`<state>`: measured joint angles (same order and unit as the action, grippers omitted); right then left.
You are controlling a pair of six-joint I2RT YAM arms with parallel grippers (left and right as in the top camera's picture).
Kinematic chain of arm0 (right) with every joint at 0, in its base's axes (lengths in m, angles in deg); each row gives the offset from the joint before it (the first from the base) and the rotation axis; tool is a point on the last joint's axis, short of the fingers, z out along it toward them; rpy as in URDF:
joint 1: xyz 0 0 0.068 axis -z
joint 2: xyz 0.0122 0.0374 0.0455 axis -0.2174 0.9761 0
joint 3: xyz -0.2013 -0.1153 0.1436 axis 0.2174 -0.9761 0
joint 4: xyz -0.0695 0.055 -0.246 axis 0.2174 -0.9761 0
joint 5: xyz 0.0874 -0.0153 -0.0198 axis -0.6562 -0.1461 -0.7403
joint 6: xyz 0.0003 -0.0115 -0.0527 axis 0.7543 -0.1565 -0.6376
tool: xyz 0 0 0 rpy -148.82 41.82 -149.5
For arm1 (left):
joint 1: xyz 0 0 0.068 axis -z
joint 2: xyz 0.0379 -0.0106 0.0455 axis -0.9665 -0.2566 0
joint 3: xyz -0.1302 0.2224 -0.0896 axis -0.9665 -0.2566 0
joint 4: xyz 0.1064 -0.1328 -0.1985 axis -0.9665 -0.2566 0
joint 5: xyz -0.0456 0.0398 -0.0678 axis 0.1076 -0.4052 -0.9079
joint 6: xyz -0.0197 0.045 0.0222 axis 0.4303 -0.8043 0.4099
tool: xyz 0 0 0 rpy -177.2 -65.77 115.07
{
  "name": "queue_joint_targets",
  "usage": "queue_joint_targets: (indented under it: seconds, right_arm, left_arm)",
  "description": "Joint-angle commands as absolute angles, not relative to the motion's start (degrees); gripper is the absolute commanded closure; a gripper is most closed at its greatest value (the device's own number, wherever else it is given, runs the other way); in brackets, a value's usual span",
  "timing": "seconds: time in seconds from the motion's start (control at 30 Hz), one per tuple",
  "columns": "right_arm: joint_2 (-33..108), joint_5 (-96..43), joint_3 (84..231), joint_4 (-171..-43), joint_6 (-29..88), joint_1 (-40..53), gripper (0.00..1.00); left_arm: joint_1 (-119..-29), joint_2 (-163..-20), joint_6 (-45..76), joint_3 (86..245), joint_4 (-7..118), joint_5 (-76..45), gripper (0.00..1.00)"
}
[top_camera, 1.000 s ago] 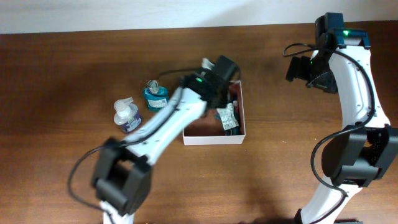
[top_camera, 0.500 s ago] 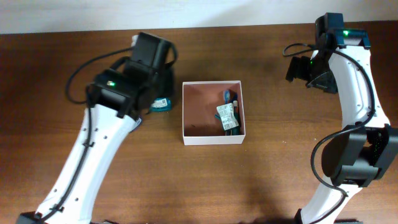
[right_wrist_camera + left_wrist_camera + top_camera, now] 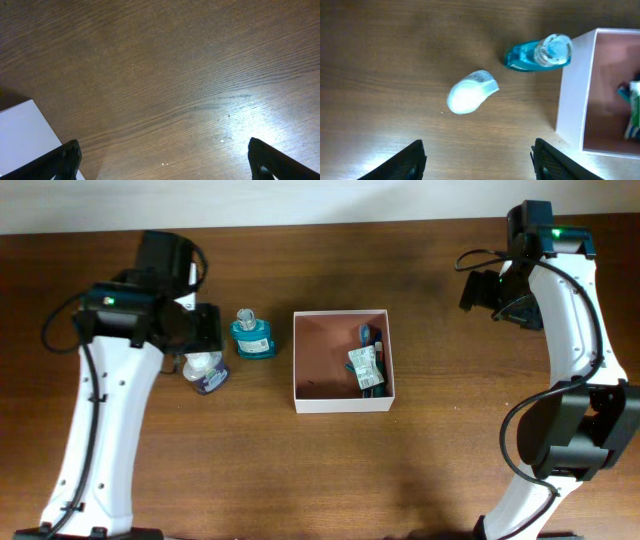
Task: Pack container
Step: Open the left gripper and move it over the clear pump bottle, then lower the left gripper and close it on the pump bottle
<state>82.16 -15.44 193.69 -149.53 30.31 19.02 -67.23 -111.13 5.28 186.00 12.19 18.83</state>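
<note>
Jaws of left arm (image 3: pixel 100 410) hang wide, empty, over white pump bottle (image 3: pixel 470 95); container (image 3: pixel 570 95) sits beside teal bottle (image 3: pixel 540 52) on desk (image 3: pixel 300 480). Jaws of right arm (image 3: pixel 575 320) are wide too, idle. Likely fetching next item: lower onto pump bottle, close.

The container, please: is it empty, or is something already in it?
Partly filled. Small items lie by the right wall of the container; the rest of its floor is bare.

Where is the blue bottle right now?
In the overhead view, the blue bottle sits on the table just left of the box, with the white pump bottle on its other side.
</note>
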Motion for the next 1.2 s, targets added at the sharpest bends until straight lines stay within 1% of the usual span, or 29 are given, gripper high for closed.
queue_joint_targets:
  seconds: [0.0,0.2,0.33,0.6,0.87,1.0,1.17]
  right_arm:
    - [81.33,-14.78,194.26,-149.53,30.35,19.06,0.02]
    - [81.33,-14.78,194.26,-149.51,30.35,19.06,0.01]
    - [81.33,-14.78,194.26,-149.53,30.35,19.06,0.02]
    - [81.33,-14.78,194.26,-149.53,30.35,19.06,0.01]
    - [81.33,-14.78,194.26,-149.51,30.35,19.06,0.02]
    - [81.33,-14.78,194.26,-149.53,30.35,19.06,0.02]
    - [81.33,-14.78,194.26,-149.53,30.35,19.06,0.02]
  left_arm:
    - [-69.66,-111.50,-5.28,185.83,12.67,14.64,0.30]
    - [-70.57,-113.95,-13.85,185.00,14.35,14.05,0.29]
    - [-70.60,-116.49,-19.49,183.49,14.26,9.28,0.28]
    - [-72.10,-120.64,-22.00,180.63,15.38,9.28,0.28]
    - [-75.16,-121.12,-22.33,177.00,19.20,9.22,0.28]
    - [-76.06,-121.14,-26.13,175.38,21.17,5.70,0.28]
    - [-76.06,-121.14,-30.68,173.65,24.18,5.39,0.27]
